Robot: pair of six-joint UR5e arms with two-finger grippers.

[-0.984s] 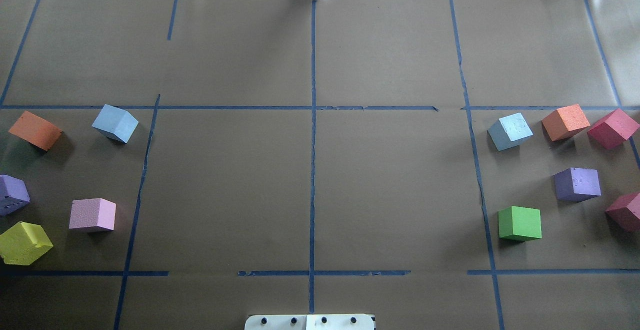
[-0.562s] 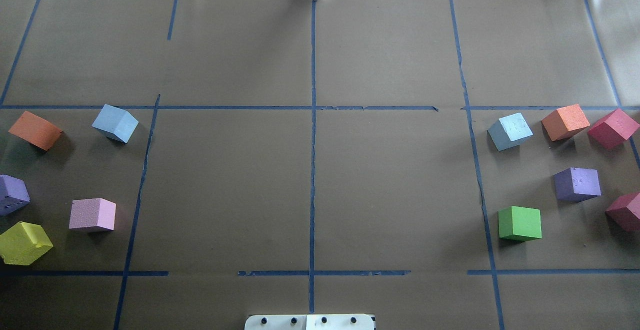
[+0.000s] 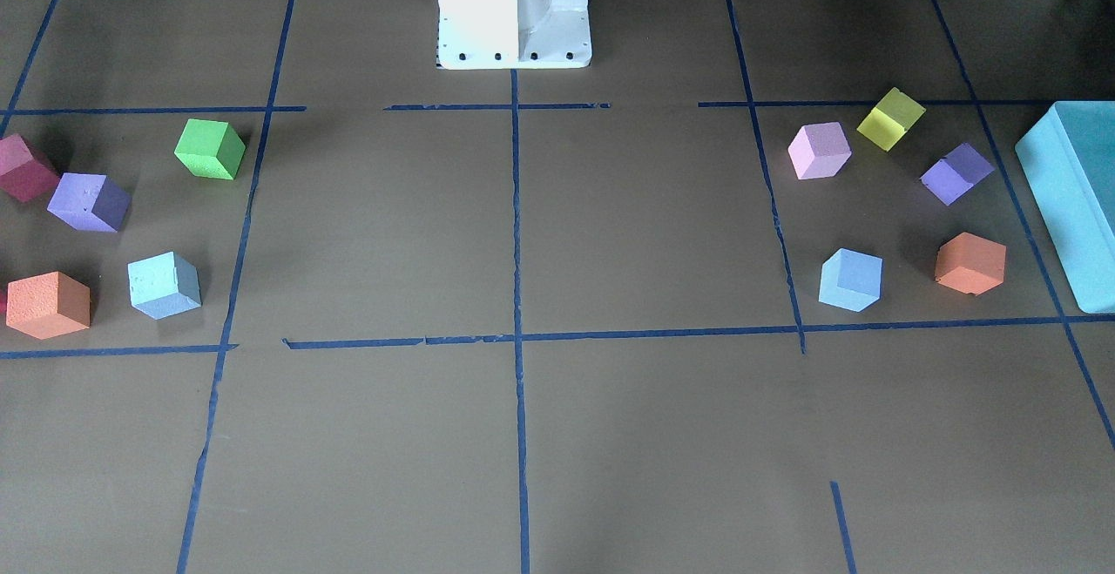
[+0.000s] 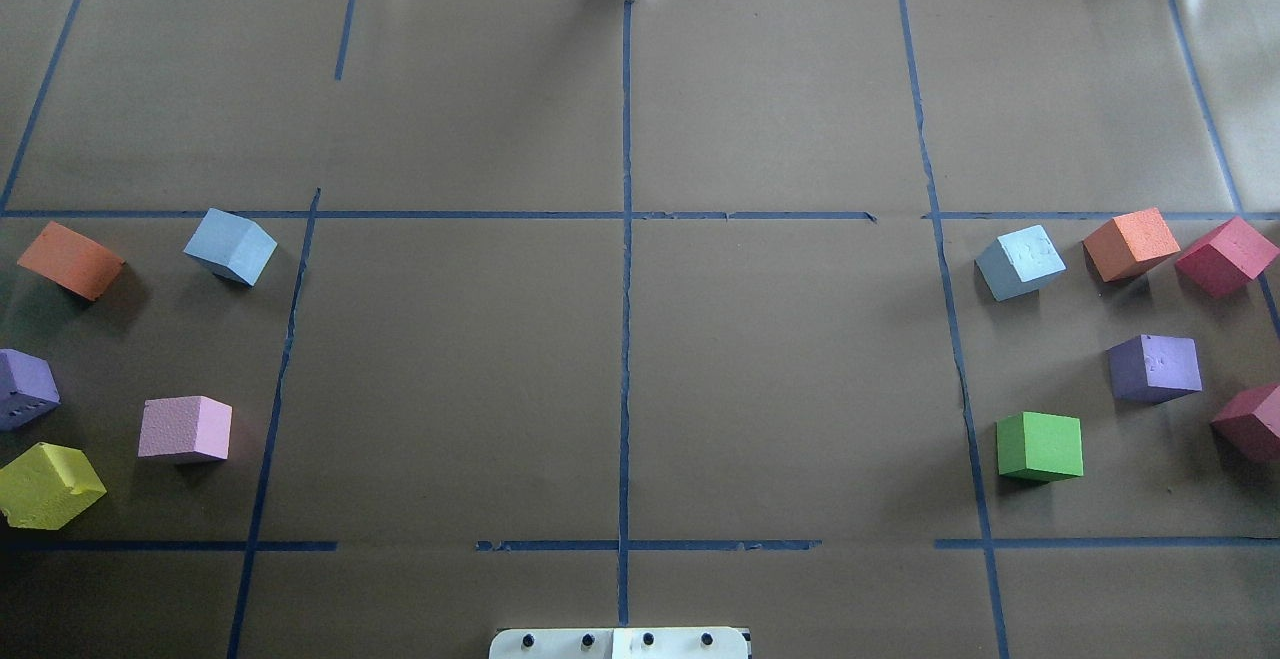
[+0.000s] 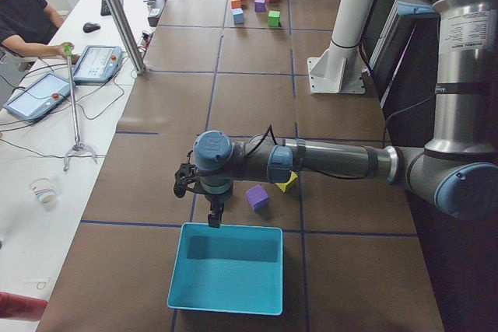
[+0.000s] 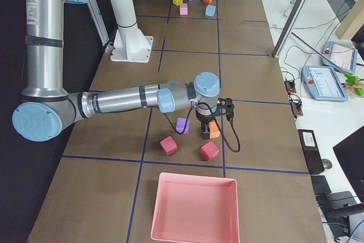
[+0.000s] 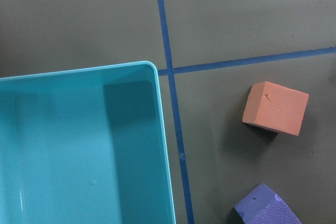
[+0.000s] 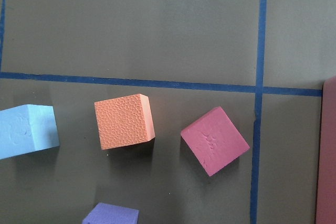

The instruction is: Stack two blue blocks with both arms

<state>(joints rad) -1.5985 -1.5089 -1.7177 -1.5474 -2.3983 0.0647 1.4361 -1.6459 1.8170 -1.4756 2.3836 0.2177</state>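
Note:
The sky-blue block (image 4: 231, 246) lies on the left side of the table, but on the right in the front-facing view (image 3: 850, 280). The paler cyan block (image 4: 1020, 262) lies on the right side, but on the left in the front-facing view (image 3: 163, 285) and at the left edge of the right wrist view (image 8: 26, 130). The left gripper (image 5: 215, 216) hangs over the far rim of the teal box and shows only in the exterior left view. The right gripper (image 6: 205, 134) hangs over the orange cube and shows only in the exterior right view. I cannot tell if either is open or shut.
A teal box (image 5: 226, 270) stands at the table's left end and a pink tray (image 6: 193, 209) at its right end. Orange (image 4: 1130, 243), red (image 4: 1226, 256), purple (image 4: 1155, 368) and green (image 4: 1040, 446) cubes lie near the cyan block. Orange (image 4: 70, 259), pink (image 4: 185, 429), purple and yellow cubes lie near the sky-blue one.

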